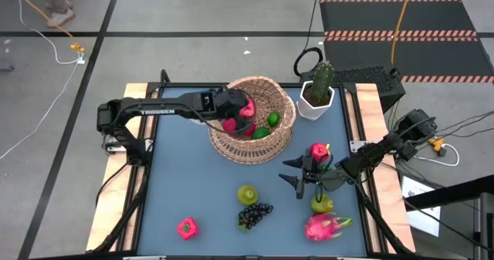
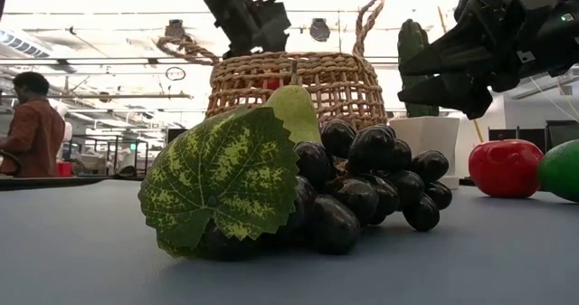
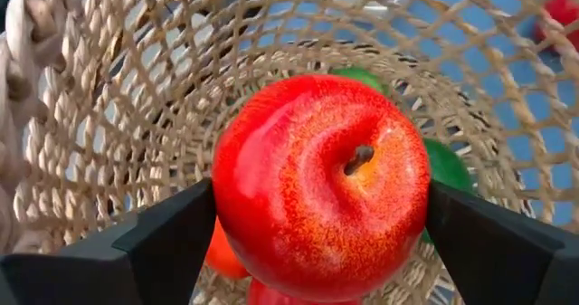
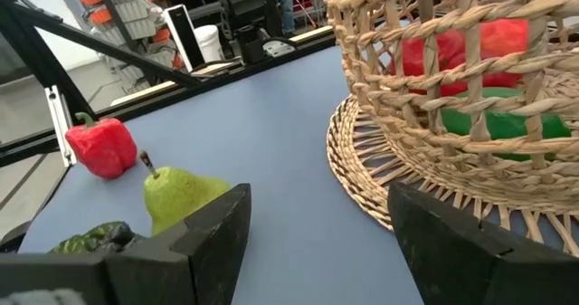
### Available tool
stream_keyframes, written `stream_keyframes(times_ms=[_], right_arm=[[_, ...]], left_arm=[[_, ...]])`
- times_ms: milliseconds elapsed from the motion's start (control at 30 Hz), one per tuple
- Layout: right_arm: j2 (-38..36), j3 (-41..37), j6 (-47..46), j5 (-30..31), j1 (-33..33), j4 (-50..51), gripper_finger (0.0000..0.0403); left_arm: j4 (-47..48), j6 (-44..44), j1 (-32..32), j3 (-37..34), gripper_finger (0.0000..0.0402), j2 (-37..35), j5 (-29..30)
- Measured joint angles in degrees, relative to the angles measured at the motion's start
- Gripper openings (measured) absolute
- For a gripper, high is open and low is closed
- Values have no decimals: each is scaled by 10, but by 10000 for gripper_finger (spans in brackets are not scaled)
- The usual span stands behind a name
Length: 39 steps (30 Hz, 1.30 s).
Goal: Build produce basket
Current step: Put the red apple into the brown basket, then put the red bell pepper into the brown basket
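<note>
The tan wicker basket stands at the far middle of the table on its flared base. It holds green limes and red fruits. My left gripper hangs over the basket's mouth, shut on a red apple. My right gripper hovers open over the table, right of the basket's base. On the table lie a second red apple, two pears, a grape bunch, a dragon fruit and a red bell pepper. My left gripper pinches the red apple by its two opposite sides, one finger on each side. The apple's stem faces the wrist camera. The apple is lifted clear, inside the basket's rim and above the fruit lying in it.
A green cactus in a white pot stands right of the basket at the table's far right. The basket's loop handle rises above its rim. A person is in the room beyond the table. Bare table lies at the left.
</note>
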<state>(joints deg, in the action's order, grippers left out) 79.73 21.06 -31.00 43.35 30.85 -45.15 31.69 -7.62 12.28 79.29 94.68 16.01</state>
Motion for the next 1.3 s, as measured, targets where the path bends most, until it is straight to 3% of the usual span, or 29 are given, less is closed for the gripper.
stream_keyframes(times_ms=[367, 633, 800, 1033, 1300], right_arm=[[0, 0, -6, 2, 0, 0, 254], [0, 0, -9, 3, -1, -18, 254], [0, 0, -13, 3, -1, -21, 254], [0, 0, -14, 3, -1, -26, 254], [0, 0, -5, 2, 0, -21, 254]], left_arm=[[-34, 41, -49, 1, 375, -61, 5], [78, 5, 1, 0, 397, -44, -28], [83, -26, -7, 0, 395, -61, 0], [129, -53, -110, 1, 395, -112, 23], [258, -168, -343, 0, 395, -107, 120]])
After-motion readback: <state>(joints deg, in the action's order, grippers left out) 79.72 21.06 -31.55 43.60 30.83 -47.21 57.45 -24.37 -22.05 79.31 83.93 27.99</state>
